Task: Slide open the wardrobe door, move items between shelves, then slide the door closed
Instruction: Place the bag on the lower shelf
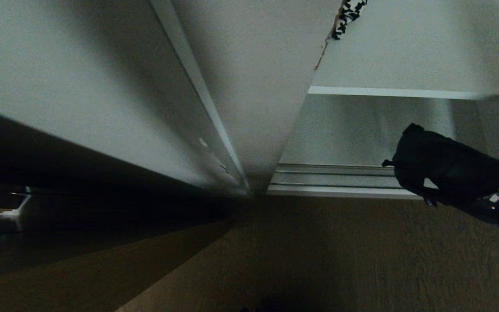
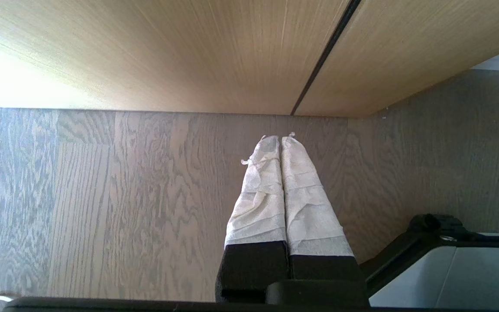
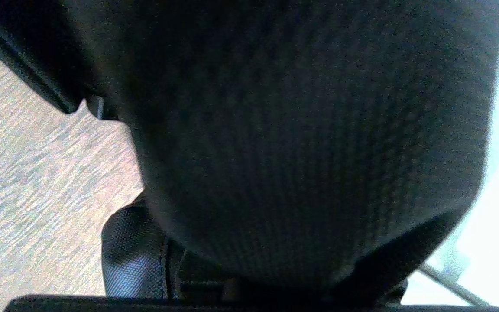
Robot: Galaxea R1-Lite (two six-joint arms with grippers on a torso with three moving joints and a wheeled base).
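The right tool (image 1: 470, 197) reached in from the right edge of the head view, pinching a soft matte black fabric bag (image 1: 444, 167) that bulged out ahead of it. The bag hung clear of the brown wood-grain floor (image 1: 340, 255), in front of the open white wardrobe, just over the silver sliding track (image 1: 332, 177) along its bottom edge and below the white front edge of a plain flat white shelf (image 1: 388, 92). In the right wrist view the bag's woven black cloth (image 3: 301, 143) filled nearly the whole picture, so the fingers themselves were hidden. To the left, a tall pale frosted panel with a thin silver frame, the sliding wardrobe door (image 1: 102, 104), stood slid aside. The left tool (image 2: 280, 141) was parked low, its pale tape-wrapped fingers (image 2: 264, 190) pressed together with nothing between them, pointing at the floor near a light wood-grain door with a dark groove (image 2: 232, 52).
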